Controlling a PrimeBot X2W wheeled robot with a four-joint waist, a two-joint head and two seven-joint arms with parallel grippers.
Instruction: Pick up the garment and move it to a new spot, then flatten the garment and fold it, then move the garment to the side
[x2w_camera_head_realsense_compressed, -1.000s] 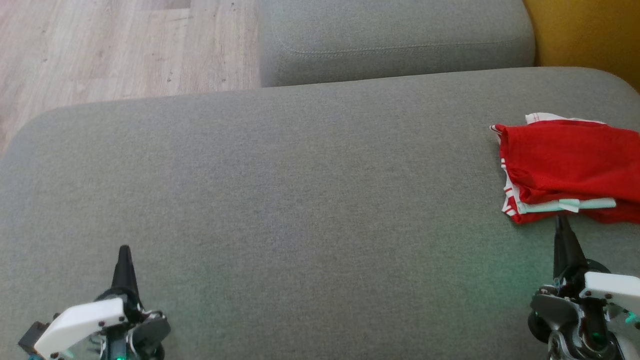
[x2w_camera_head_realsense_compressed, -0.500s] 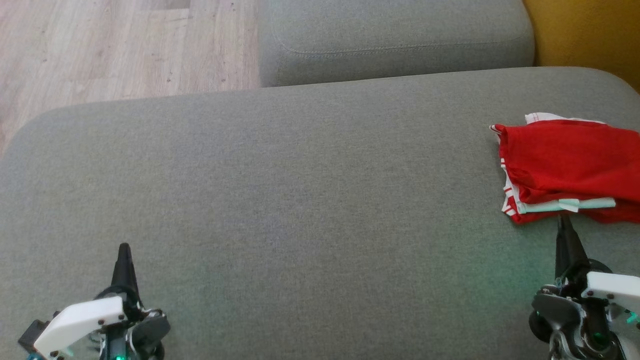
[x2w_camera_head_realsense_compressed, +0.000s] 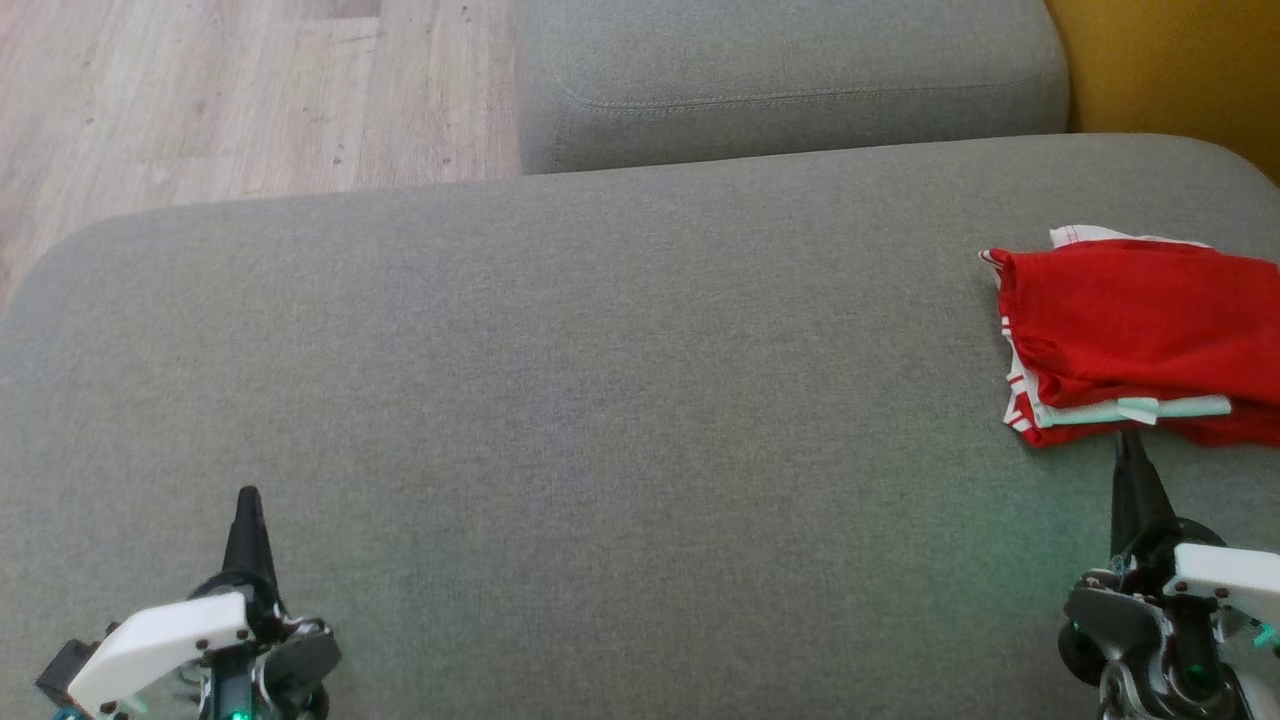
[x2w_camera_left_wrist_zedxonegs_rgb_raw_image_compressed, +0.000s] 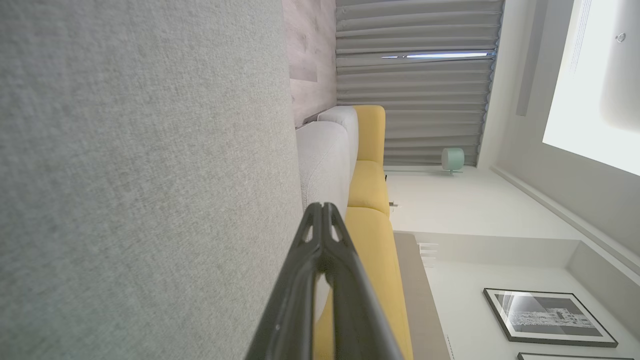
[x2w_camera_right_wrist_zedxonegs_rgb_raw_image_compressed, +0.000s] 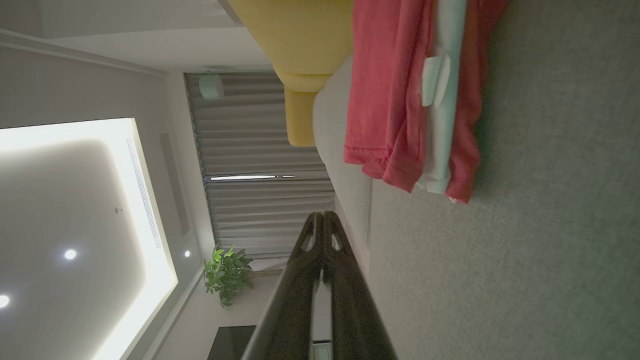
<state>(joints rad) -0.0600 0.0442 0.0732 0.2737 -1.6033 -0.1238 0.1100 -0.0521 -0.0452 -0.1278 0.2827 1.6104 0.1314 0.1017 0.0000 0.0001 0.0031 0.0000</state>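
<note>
1. While stretching beneath and ahead of both sets of fingers, carries all else here: grey seat cushion (x2w_camera_head_realsense_compressed: 600, 380), woven cloth.
2. Beyond the cushion's far edge, ahead of the left fingers (x2w_camera_head_realsense_compressed: 248, 510): pale wooden floor (x2w_camera_head_realsense_compressed: 230, 100).
3. Far ahead, between the two sets of fingers: second grey cushion (x2w_camera_head_realsense_compressed: 790, 80), stitched seam along its top, butted against the seat cushion.
4. Far ahead of the right fingers (x2w_camera_head_realsense_compressed: 1128, 460), at the head view's top corner: yellow sofa (x2w_camera_head_realsense_compressed: 1180, 70).
5. Just ahead of the right fingers, well apart from the left fingers: garment (x2w_camera_head_realsense_compressed: 1130, 320), red with white trim, folded into a flat stack on the seat cushion, pale layer showing along its near edge, cut off by the head view's right edge. Lying free, not held.
6. Right fingers: clenched tip to tip, grasping nothing, pointing at the garment's near edge; touching or not, cannot tell.
7. Left fingers: clenched tip to tip, grasping nothing, low over bare cushion.
</note>
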